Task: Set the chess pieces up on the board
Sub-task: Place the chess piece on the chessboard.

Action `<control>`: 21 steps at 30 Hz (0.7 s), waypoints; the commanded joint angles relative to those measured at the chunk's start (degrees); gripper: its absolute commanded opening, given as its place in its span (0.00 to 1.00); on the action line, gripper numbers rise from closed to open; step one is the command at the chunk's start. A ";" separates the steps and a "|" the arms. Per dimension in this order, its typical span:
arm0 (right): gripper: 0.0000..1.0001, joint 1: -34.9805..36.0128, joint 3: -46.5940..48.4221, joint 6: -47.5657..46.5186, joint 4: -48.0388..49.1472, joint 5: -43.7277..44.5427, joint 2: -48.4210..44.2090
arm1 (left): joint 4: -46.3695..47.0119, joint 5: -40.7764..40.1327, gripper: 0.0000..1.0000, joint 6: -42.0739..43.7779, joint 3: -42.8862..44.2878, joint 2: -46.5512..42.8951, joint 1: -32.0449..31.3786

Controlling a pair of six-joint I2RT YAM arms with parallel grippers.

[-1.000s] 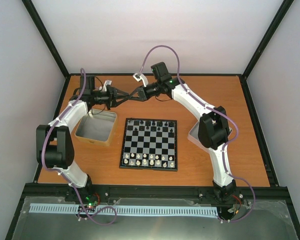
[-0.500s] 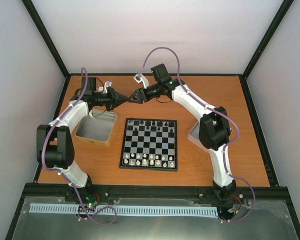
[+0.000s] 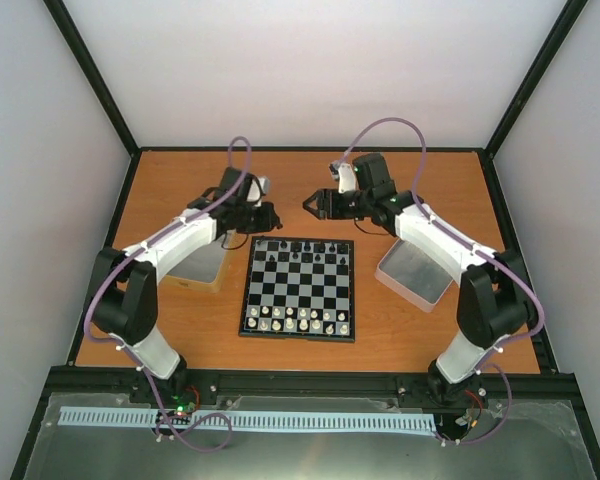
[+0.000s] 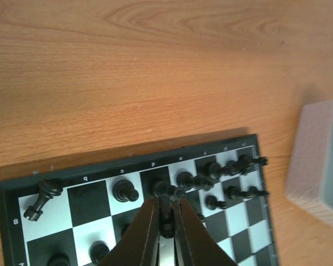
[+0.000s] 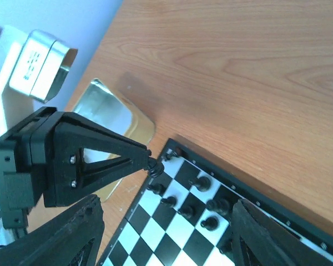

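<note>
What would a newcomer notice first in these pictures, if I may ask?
The left gripper, shut on a black chess piece, hangs over the chessboard's far rows. The right gripper stands open just beyond the board's far edge, facing it.

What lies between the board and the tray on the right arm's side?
Nothing. The top view shows only a bare strip of table between the board and the tray.

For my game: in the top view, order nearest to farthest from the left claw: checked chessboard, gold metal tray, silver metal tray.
1. black-and-grey checked chessboard, right by the left claw.
2. gold metal tray, left side.
3. silver metal tray, far right.
</note>
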 commanded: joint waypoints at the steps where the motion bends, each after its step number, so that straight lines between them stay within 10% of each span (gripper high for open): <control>1: 0.63 0.48 -5.63 5.95 4.59 9.27 -5.29 | 0.44 -15.49 0.01 8.78 -1.65 0.93 -3.55; 21: 0.63 0.51 -6.03 8.07 4.40 9.06 -3.70 | 5.58 -13.73 0.03 10.01 -3.84 7.66 -4.37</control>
